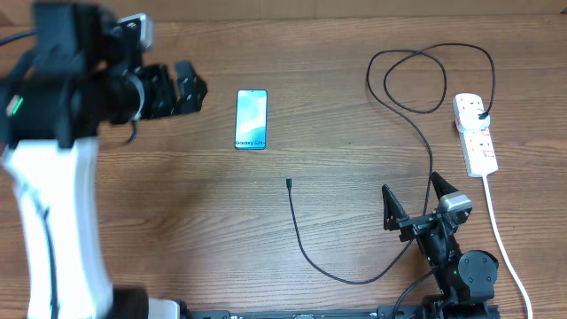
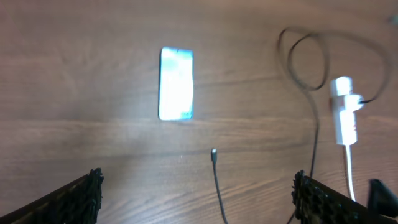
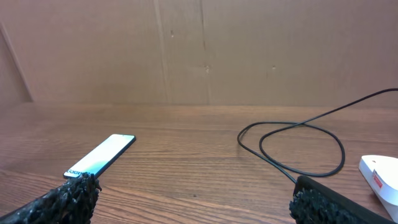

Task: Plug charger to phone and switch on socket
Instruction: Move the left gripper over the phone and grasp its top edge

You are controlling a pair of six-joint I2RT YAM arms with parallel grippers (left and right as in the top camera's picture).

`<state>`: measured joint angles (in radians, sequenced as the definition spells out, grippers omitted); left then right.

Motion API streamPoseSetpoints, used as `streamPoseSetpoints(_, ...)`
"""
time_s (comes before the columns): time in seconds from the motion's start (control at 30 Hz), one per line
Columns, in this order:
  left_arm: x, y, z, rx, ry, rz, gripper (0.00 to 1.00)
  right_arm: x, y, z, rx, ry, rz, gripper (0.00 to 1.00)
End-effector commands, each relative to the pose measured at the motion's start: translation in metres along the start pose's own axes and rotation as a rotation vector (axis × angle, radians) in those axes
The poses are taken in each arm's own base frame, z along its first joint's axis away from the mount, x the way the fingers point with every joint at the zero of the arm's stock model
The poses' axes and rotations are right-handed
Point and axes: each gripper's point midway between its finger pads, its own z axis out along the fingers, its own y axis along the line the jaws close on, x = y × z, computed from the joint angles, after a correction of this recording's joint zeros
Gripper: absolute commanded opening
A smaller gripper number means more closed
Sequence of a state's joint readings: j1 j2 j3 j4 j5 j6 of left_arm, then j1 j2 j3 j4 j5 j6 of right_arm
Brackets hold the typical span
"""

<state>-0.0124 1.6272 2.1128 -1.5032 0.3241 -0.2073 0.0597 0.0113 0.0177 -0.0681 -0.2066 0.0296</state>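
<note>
Brown wood table (image 1: 354, 151) carries everything. The phone (image 1: 251, 119) lies flat with its screen lit, left of the middle and toward the far edge. The charger (image 1: 292, 208) has its small connector tip (image 1: 289, 183) free on the wood near the middle, apart from the phone. Its cable curves toward the near edge, then loops by the far edge, and its plug sits in the socket (image 1: 476, 133) by the right edge. A white lead (image 1: 500, 230) runs from the socket toward the near edge. The left gripper (image 1: 197, 89) hovers left of the phone, jaws wide, holding nothing. The right gripper (image 1: 412, 188), by the near edge, is also wide and empty
</note>
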Motion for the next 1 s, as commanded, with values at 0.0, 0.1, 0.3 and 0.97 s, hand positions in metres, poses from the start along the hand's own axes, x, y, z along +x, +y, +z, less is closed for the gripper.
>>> streamPoseSetpoints(0.0, -0.004, 0.012, 0.054, 0.009, 0.14, -0.065, 0.96, 0.002, 0.002, 0.0, -0.01, -0.003, -0.002, 1.0)
streamPoseSetpoints(0.1, 0.0, 0.023, 0.095, -0.011, 0.243, -0.118, 0.87, 0.002, 0.002, 0.0, -0.01, -0.003, -0.002, 1.0)
streamPoseSetpoints(0.3, 0.02, 0.038, 0.175, -0.146, 0.399, -0.082, 0.89, 0.002, 0.002, 0.0, -0.01, -0.003, -0.002, 1.0)
streamPoseSetpoints(0.97, 0.056, 0.051, 0.357, -0.446, 0.407, 0.137, 0.99, 0.002, 0.002, 0.0, -0.01, -0.003, -0.002, 1.0)
